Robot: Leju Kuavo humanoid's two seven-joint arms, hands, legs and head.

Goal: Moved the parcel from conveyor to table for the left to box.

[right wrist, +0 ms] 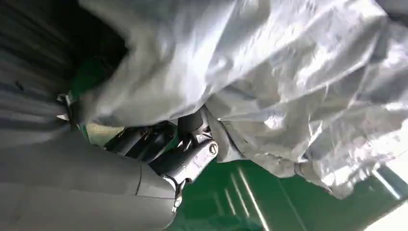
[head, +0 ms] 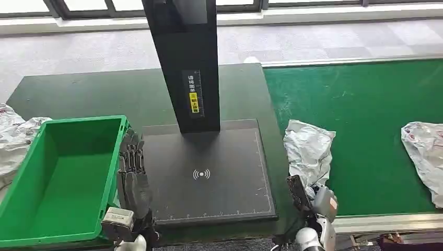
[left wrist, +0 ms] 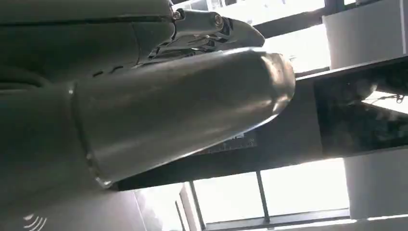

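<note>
The grey plastic parcel (head: pixel 309 151) lies crumpled at the near left edge of the green conveyor (head: pixel 365 104), just beside the dark table (head: pixel 94 91). The right hand (head: pixel 300 192) is at its near end, fingers under the folds; it seems to be gripping the parcel, though the wrap hides the hold. The left hand (head: pixel 131 172) is upright with fingers open at the edge of the scanner pad (head: pixel 209 172), holding nothing, beside the green crate (head: pixel 119 157), whose inside shows only bare green floor.

Green conveyor (head: pixel 360 99): two crumpled parcels (head: pixel 309 149); table (head: pixel 78 94): green bin (head: pixel 62 178), scanner (head: pixel 209 172).
</note>
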